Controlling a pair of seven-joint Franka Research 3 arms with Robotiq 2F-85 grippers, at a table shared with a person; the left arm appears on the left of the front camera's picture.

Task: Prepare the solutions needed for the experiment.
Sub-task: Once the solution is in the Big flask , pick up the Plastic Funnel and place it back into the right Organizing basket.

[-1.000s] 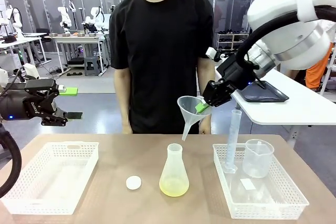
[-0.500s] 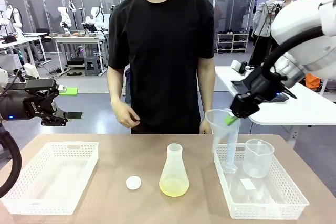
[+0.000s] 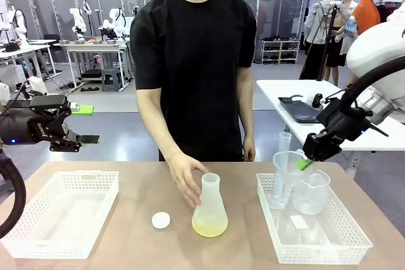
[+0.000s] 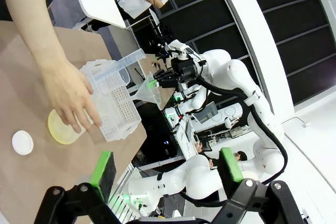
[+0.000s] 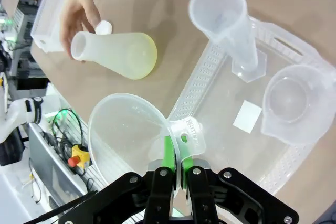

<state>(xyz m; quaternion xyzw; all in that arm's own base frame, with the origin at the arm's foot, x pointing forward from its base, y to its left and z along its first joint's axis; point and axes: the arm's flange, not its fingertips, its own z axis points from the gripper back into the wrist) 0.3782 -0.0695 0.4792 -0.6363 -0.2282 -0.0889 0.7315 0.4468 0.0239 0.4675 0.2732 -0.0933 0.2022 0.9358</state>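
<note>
At the left edge of the front view, the left gripper [image 3: 84, 124] hangs with fingers spread, holding nothing. Low centre, the flask [image 3: 209, 210] holds the solutions [image 3: 209, 224] as a shallow layer, with a white cap [image 3: 161, 220] beside it: filling looks done, capping remains. The person's hand [image 3: 185, 178] touches its neck. Right of centre, the right gripper [image 3: 304, 163] pinches the funnel [image 3: 285, 169] over the basket [image 3: 324, 255], probably to stow it.

1. Bright, even indoor light from overhead; no harsh glare.
2. Soft, faint shadows on table [image 3: 139, 184] under conical flask [image 3: 209, 213].
3. Front view sharp thru-out.
4. Wrist views: heavy wide-angle bend at edges, bkgd tilted.
</note>
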